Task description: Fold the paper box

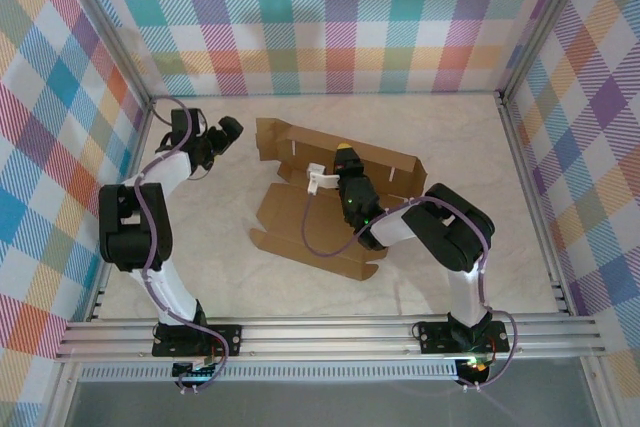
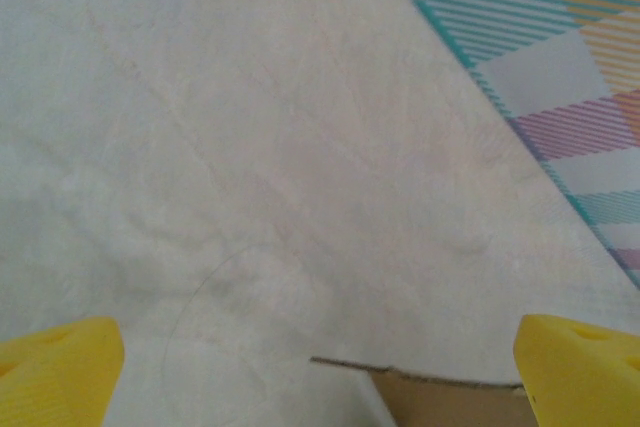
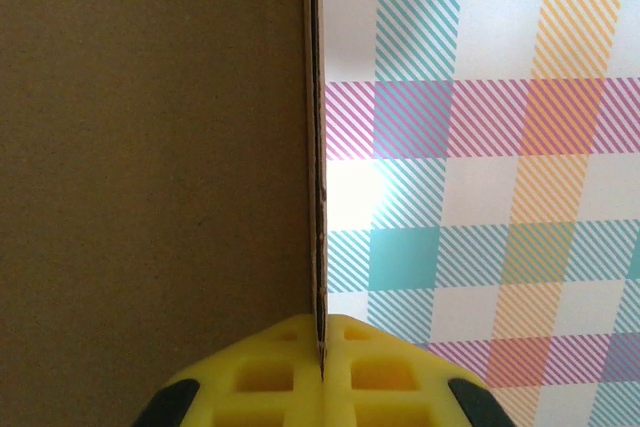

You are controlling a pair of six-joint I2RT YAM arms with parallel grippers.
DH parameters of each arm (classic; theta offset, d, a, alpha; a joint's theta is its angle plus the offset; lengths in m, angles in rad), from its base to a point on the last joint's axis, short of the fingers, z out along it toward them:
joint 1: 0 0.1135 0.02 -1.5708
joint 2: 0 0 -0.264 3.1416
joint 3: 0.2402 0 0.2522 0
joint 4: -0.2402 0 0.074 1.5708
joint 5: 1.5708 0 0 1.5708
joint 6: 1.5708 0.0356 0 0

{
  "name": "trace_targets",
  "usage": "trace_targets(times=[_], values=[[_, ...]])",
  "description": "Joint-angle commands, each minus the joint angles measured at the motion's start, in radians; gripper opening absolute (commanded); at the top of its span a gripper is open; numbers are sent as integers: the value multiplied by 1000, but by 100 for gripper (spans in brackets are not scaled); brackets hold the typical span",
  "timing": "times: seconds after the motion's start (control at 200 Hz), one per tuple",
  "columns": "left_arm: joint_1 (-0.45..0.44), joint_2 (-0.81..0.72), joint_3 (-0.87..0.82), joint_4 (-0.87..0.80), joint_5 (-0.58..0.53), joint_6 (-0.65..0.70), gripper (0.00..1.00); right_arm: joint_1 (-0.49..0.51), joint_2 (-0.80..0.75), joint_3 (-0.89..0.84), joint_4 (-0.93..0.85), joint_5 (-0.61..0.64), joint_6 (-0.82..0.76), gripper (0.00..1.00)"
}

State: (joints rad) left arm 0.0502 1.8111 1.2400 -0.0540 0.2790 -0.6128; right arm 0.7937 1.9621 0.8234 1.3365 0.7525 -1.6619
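Paper box (image 1: 290, 219) half-formed, mid-surface (image 1: 240, 267): back wall raised, front panel lying flat. Right fingers (image 3: 300, 362) clamped together on the top edge of an upright cardboard wall. Left fingers (image 2: 60, 367) spread wide, holding nothing, low over the surface beside the box's back-left corner.

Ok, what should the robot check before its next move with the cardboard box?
1. Right gripper pinching a wall edge of the plain brown corrugated cardboard box: ok.
2. Left gripper open: ok.
3. Left gripper gripping cardboard: not ok, its jaws are wide apart above the pale table.
4. Front flaps folded up: not ok, they lie flat.
5. Held wall fully upright: cannot tell.
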Motion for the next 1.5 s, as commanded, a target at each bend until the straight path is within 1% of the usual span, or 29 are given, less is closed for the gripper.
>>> trace_targets(times=[0.0,0.06,0.15,0.225,0.27,0.35,0.41,0.48,0.525,0.615,0.755,0.85,1.02,1.145,1.24,1.33,1.495], values=[[8,23,122,-32,39,29,100,10,3,-12,69,21,-9,0],[7,39,185,-62,75,84,100,12,3,-11,70,23,-8,0],[-6,79,305,-158,108,196,100,17,3,-13,66,25,-6,0],[-30,144,454,-330,103,298,100,21,3,-15,60,26,-2,0],[-48,192,549,-427,92,352,97,22,1,-15,58,25,1,0],[-76,287,720,-588,114,439,95,25,0,-14,50,25,7,0],[-90,359,835,-688,161,470,93,25,-2,-12,46,25,10,0],[-103,425,930,-759,216,487,89,26,-2,-9,40,25,11,0],[-112,456,967,-783,247,480,85,27,-3,-7,36,26,13,0],[-132,495,1000,-793,317,470,83,28,-2,-2,25,27,20,0],[-145,509,998,-806,372,468,81,28,-2,4,8,35,31,0],[-145,488,967,-815,424,467,81,28,-3,0,-10,36,49,0],[-141,398,789,-733,506,418,81,27,9,7,-21,41,65,0],[-141,320,636,-610,546,340,81,27,14,16,-40,41,78,0],[-141,262,535,-523,554,278,82,27,26,20,-25,39,68,0],[-143,218,468,-475,554,235,82,27,40,26,-11,38,55,0],[-145,157,379,-414,580,200,82,27,47,40,-22,38,60,0]])
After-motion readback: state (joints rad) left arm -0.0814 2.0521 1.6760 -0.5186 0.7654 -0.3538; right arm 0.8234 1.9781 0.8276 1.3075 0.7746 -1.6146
